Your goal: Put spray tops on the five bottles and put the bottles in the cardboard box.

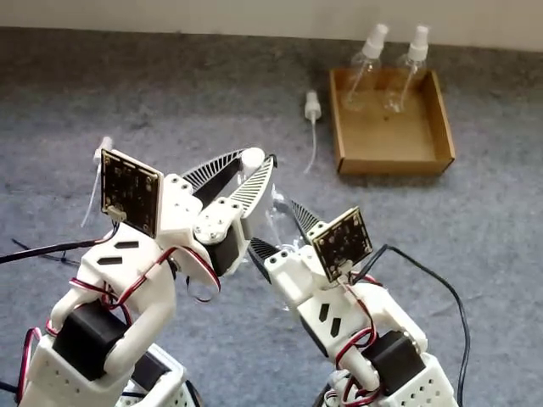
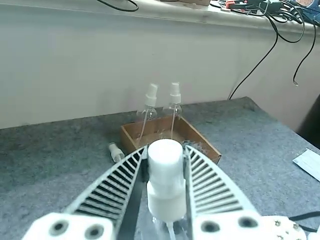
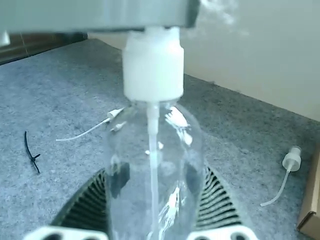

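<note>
While the left claw [image 2: 165, 151] is clenched on a white spray top [image 2: 165, 182], the right claw [image 3: 156, 180] grasps a clear bottle [image 3: 155, 150] by its body. The top sits on the bottle's neck, with its dip tube running down inside. Both are held over the grey worktop [image 1: 170, 85] near its middle, just ahead of the two arms.

At the far right lies the cardboard box [image 1: 441, 127]. Two bottles are at its far end, both already capped: the left boxed bottle [image 1: 363, 72] and the right boxed bottle [image 1: 405, 76], side by side.

A loose spray top [image 1: 312, 106] lies on the worktop just left of the box, its tube trailing toward the near side. Another spare top [image 1: 103, 144] lies well to the left, beyond the left arm's camera board — its thin tube runs nearward too. A black tie [image 3: 32, 152] rests on the worktop near that spare top.
</note>
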